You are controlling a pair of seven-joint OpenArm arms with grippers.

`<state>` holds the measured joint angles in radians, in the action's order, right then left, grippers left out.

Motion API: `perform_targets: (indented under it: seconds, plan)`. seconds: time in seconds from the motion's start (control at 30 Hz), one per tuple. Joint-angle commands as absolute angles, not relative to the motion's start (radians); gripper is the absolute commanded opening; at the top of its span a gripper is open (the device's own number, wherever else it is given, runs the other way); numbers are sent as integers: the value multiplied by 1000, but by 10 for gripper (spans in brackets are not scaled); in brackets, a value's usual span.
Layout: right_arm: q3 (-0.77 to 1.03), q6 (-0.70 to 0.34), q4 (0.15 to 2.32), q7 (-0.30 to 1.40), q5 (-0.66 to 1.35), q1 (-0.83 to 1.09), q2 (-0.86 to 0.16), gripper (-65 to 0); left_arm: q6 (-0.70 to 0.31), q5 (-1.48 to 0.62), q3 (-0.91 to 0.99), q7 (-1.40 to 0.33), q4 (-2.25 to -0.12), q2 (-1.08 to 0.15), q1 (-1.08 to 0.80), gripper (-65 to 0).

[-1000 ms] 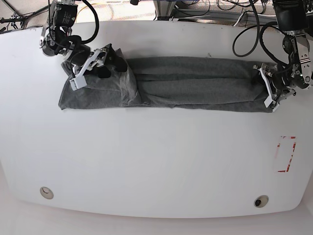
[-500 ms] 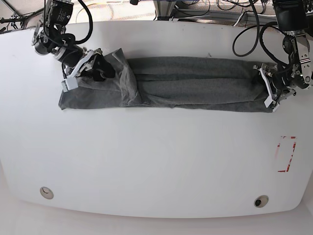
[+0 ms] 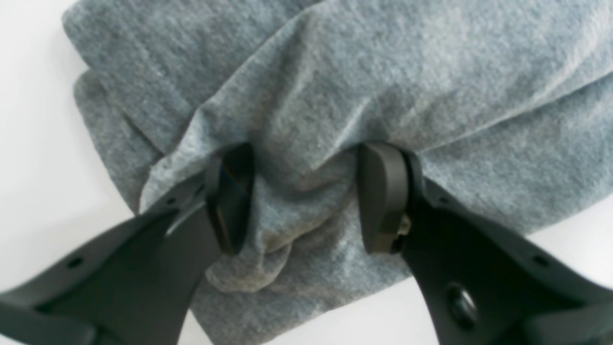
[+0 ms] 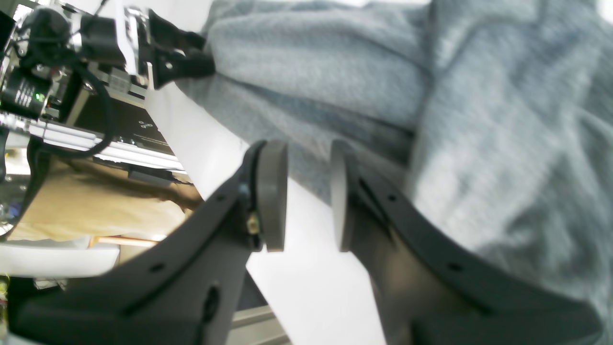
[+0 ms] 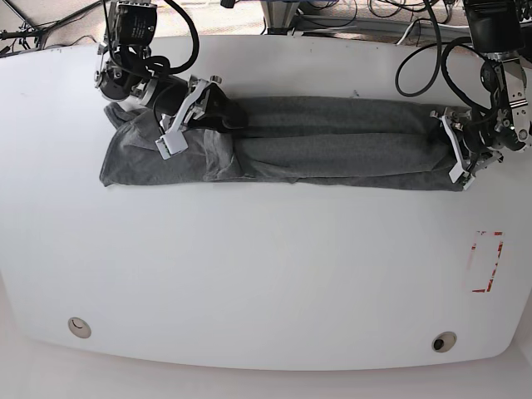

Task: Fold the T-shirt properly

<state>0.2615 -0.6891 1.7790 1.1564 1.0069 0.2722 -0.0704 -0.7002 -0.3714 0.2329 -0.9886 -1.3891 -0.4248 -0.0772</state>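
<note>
soft knit short-sleeved T-shirt [image 5: 332,141]: dark heather grey, mottled, no print
smooth broad table [image 5: 266,274]: plain white
rectangular tape outline on the table [image 5: 487,262]: red
moulded gripper fingers [image 3: 378,196]: matt black
robot arm brackets [image 5: 170,137]: white

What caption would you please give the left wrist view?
Left hand pinching a bunched fold of the grey T-shirt on the white table.

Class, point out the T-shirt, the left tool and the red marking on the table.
T-shirt [image 5: 332,141]: base view, middle of the folded strip.
Left tool [image 3: 306,196]: left wrist view, midway between its tips, cloth bunched there.
Red marking [image 5: 490,262]: base view, its right-hand line.
</note>
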Motion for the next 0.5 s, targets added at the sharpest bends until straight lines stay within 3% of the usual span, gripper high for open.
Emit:
perform_targets:
  seconds: [0.0, 0.47]
  plan:
    - [259, -698, 1794, 1133, 974, 254, -73, -506, -698, -295, 216, -1113, -1340, -407, -113, -329]
    - [375, -698, 1750, 1132, 604, 173, -125, -506, -698, -295, 214, -1113, -1340, -407, -113, -329]
